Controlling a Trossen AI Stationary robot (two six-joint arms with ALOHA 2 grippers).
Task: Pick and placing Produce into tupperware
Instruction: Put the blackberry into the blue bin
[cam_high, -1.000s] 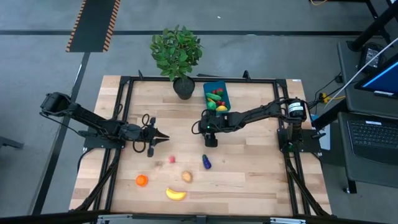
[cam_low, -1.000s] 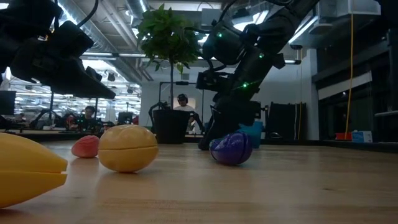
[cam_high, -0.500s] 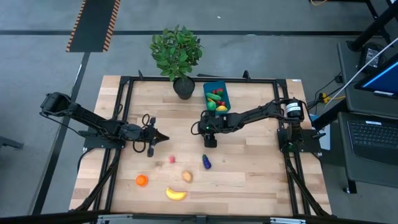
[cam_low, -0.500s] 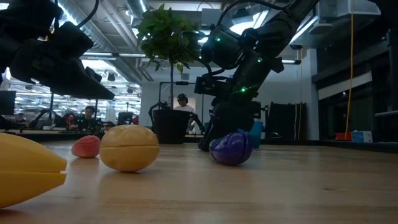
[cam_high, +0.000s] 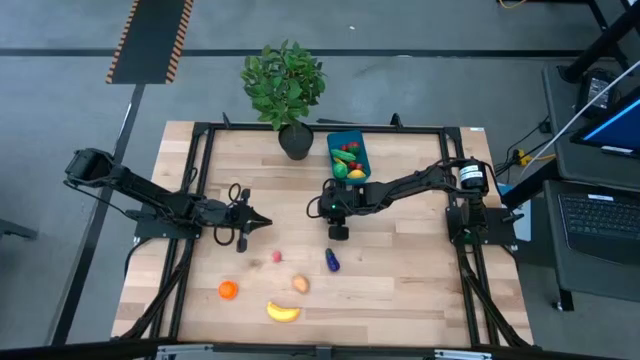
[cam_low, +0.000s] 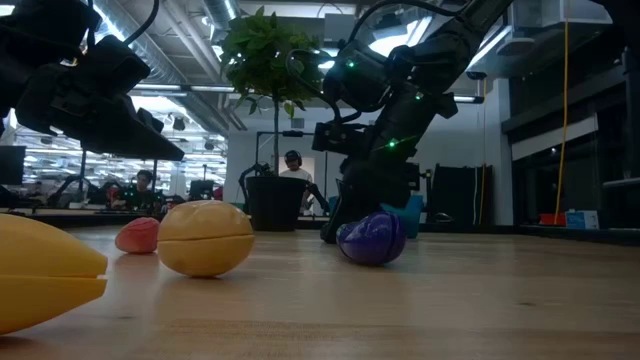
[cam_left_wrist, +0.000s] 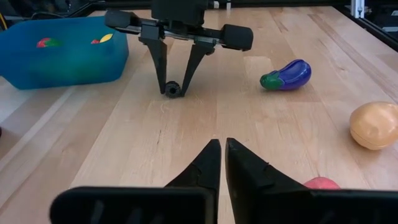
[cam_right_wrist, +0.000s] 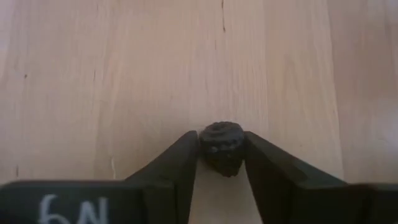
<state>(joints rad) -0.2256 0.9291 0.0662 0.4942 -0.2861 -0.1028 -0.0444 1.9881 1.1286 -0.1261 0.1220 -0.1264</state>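
R gripper (cam_right_wrist: 221, 163) tips down at table centre, clamped on a small dark berry-like piece (cam_right_wrist: 221, 147) touching the wood. Risk: shallow tip grip, round piece could squirt out on lift. L gripper (cam_left_wrist: 219, 163) pressed together, empty, waiting. Blue tupperware (cam_high: 351, 158) near plant pot (cam_high: 295, 141). Piece's type unclear.

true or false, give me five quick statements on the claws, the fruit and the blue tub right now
1. The right claw is shut on a small dark berry. True.
2. The left claw is wide open. False: its fingers are together, holding nothing.
3. The blue tub is empty. False: it already holds several pieces.
4. The eggplant lies on the table. True.
5. The banana is in the tub. False: it lies near the table's front edge.
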